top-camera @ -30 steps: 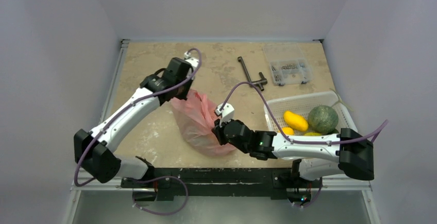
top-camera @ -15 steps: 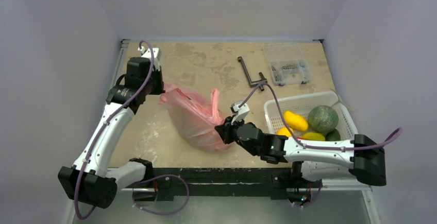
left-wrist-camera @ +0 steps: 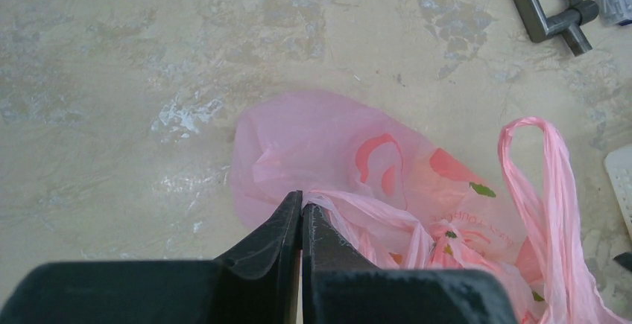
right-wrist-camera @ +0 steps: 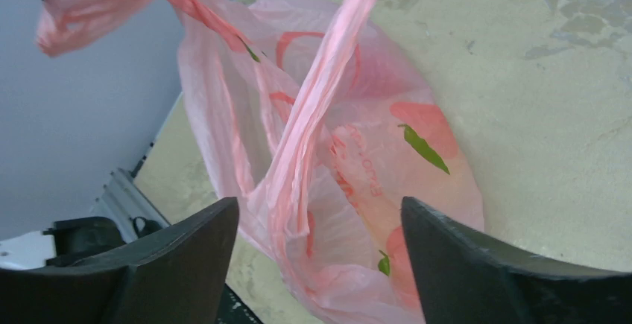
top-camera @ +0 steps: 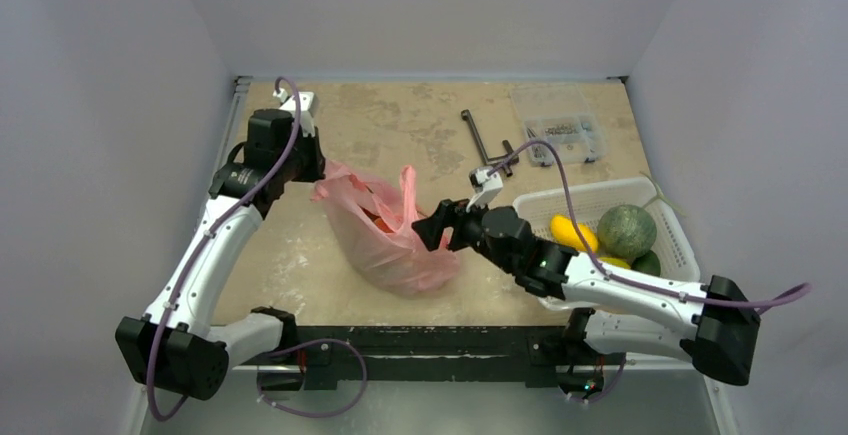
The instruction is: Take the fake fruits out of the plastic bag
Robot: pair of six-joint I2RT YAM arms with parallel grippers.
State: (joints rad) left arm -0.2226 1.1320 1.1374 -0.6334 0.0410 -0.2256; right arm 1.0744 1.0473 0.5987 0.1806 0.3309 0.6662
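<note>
R pincer [top-camera: 432, 230] let go of plastic bag [top-camera: 392, 250], now open.

Translucent pink on the plastic bag [right-wrist-camera: 350, 153], printed with red-orange peach shapes, small green leaves and faint pink lettering, between the black fingers of the right gripper [right-wrist-camera: 320, 216]. Same pink film at the tips of the black left gripper [left-wrist-camera: 302, 208]. Mottled beige with whitish scuffs on the table [left-wrist-camera: 112, 78] beyond that claw. Dark grey on the T-handle tool [left-wrist-camera: 548, 11], up and right of it. Behind the right claw, white lattice on the basket [top-camera: 590, 200], dull speckled green on the melon [top-camera: 627, 230], a yellow fruit [top-camera: 567, 228] just beside.
</note>
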